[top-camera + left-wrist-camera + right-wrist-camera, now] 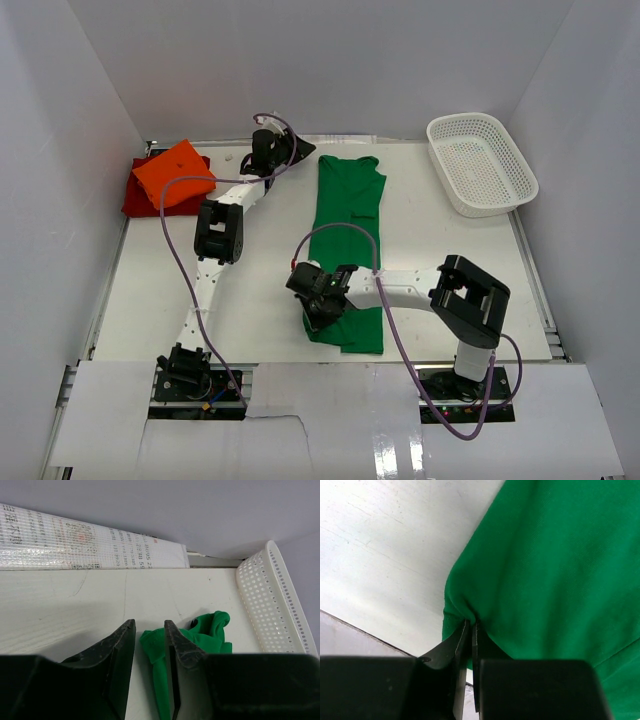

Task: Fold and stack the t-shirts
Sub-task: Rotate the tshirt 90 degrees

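Green t-shirt [350, 200], long axis near to far

Right gripper [316, 316] on green t-shirt [350, 205]

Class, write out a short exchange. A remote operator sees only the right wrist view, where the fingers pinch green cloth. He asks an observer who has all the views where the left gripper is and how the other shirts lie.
Operator: Where is my left gripper?
Observer: The left gripper is at the far end of the green t-shirt, jaws open, with a corner of the cloth showing between them.
Operator: And the other shirts?
Observer: The orange t-shirt lies folded on the dark red t-shirt at the far left corner of the table.
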`<state>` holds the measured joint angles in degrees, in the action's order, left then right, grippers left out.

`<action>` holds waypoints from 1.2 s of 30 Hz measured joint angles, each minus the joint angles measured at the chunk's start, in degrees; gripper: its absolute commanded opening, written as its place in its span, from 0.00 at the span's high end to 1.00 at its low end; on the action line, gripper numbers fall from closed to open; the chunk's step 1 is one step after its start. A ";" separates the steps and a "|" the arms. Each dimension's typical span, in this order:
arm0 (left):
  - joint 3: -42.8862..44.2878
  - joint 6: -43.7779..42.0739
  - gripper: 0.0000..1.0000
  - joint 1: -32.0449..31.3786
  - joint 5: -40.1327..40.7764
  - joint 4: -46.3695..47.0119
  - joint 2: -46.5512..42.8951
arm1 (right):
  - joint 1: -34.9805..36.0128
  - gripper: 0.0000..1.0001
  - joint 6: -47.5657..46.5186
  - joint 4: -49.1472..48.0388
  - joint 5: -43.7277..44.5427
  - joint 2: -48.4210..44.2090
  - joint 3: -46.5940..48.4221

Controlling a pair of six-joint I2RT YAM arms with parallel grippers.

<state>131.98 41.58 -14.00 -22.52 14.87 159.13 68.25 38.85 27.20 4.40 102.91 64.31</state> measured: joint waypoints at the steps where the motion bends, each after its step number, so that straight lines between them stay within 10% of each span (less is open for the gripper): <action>1: 0.09 0.22 0.62 0.00 0.00 0.22 0.02 | 0.09 0.92 0.02 -0.11 -0.07 0.00 0.00; 13: 0.83 2.27 0.64 0.00 -1.07 1.66 2.47 | 1.51 0.92 1.33 -0.94 -2.16 0.22 -0.07; 18: 0.83 2.75 0.92 0.00 -1.81 1.84 3.74 | 2.40 0.92 1.95 -2.40 -4.39 -0.04 -1.01; 23: 0.83 2.91 0.99 0.00 -2.38 1.73 4.17 | 3.50 0.92 3.13 -3.76 -6.25 -1.16 -2.91; 36: 0.83 4.13 0.91 1.46 -2.29 1.84 4.17 | 5.75 0.92 6.27 -6.60 -8.72 -5.68 -9.33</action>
<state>132.81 45.71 -12.53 -24.82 16.71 163.30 74.00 45.12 20.60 -4.32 97.23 54.98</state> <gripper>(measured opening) 0.059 0.086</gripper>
